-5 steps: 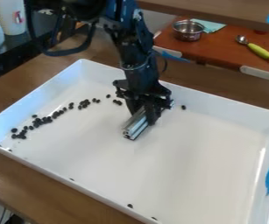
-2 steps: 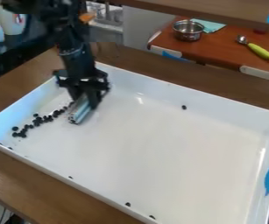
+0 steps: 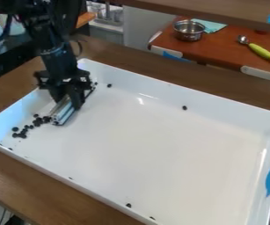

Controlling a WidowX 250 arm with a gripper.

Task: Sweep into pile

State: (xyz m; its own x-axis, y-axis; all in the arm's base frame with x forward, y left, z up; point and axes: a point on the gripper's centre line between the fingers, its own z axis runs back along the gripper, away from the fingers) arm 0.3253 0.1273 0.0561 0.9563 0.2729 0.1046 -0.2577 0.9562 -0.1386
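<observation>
The pincer [image 3: 69, 100] is clamped around a metal bar [image 3: 62, 113] near the tray's [image 3: 155, 93] left edge. Just beside the bar, dark beans [image 3: 38, 122] trail toward the near left corner; strays [image 3: 184, 107] dot the far and near edges.

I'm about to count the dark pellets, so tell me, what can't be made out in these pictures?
In the camera view:
- Pellets behind the gripper and metal bar: any there are hidden by them.
- Exact count of the bunched pellets: too small and crowded.
- Arm's upper end: cut off by the top edge.
- White tray's nearest corner: cut off by the bottom edge.
</observation>
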